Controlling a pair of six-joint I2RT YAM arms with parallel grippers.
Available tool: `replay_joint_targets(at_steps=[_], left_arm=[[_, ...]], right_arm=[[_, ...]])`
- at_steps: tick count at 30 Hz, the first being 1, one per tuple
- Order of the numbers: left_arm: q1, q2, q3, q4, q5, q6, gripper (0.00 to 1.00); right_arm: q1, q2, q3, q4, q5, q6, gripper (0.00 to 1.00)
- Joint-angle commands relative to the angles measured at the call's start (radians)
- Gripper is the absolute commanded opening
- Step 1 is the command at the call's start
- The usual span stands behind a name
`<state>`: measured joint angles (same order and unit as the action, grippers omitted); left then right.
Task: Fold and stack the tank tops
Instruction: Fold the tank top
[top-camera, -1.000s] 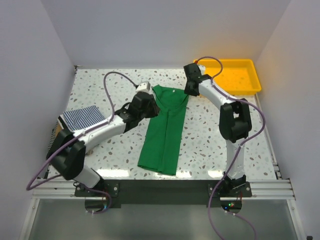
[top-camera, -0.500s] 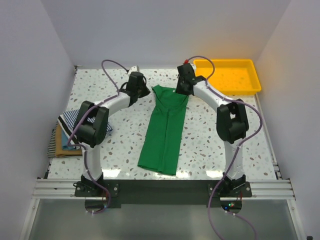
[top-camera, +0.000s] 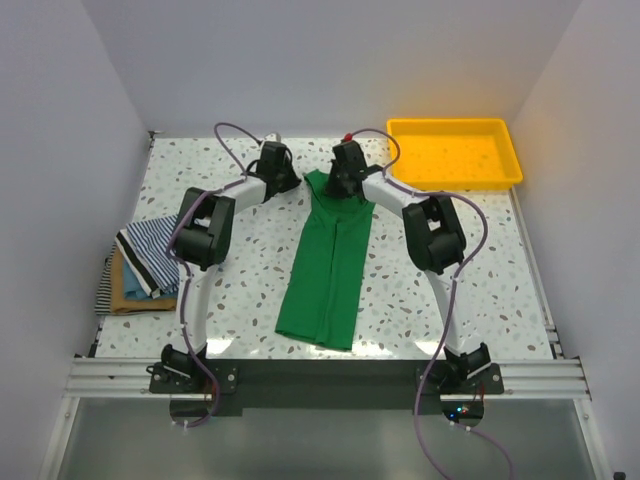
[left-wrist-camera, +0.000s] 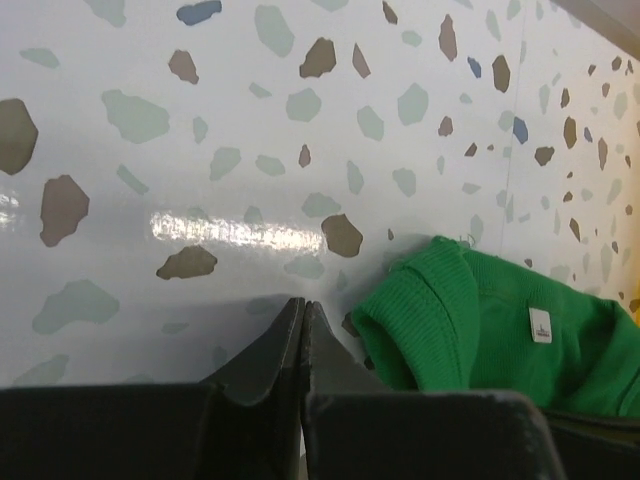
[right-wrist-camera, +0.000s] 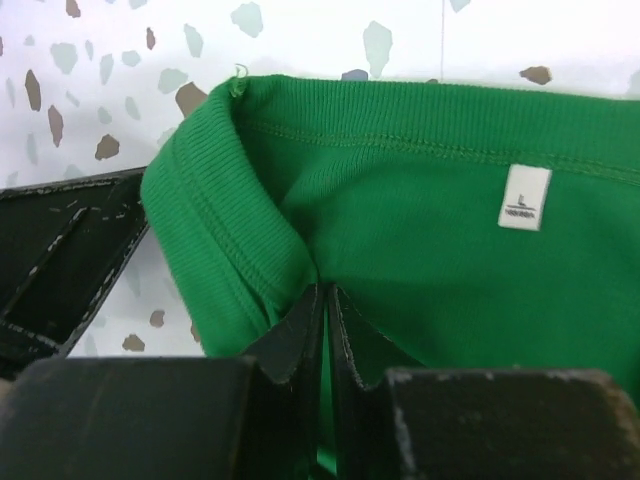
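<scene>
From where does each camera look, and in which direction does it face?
Top external: high behind the bases, looking down on the table, both arms and the green tank top.
Left wrist: low over the table, its shut left gripper beside the top's shoulder.
Right wrist: close above the neckline, right gripper pinching it.
Both wrist views share the white label.
</scene>
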<state>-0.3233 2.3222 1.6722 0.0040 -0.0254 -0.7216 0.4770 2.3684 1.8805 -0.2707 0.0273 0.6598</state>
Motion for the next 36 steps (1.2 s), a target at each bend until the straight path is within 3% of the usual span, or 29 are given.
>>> replay_joint_targets(at_steps=[1, 21, 31, 36], left_arm=[[0.009, 0.009, 0.040, 0.037, 0.059, -0.010, 0.02], [-0.003, -0.014, -0.014, 0.238, 0.211, -0.084, 0.02], [-0.016, -0.001, -0.022, 0.283, 0.237, -0.101, 0.02], [-0.016, 0.005, -0.011, 0.294, 0.269, -0.096, 0.02]], right_arm=[[-0.005, 0.020, 0.071, 0.097, -0.053, 0.075, 0.09], [-0.014, 0.117, 0.149, 0.083, -0.075, 0.158, 0.08], [-0.063, 0.118, 0.103, 0.171, -0.219, 0.248, 0.11], [-0.080, 0.095, 0.105, 0.133, -0.225, 0.224, 0.13]])
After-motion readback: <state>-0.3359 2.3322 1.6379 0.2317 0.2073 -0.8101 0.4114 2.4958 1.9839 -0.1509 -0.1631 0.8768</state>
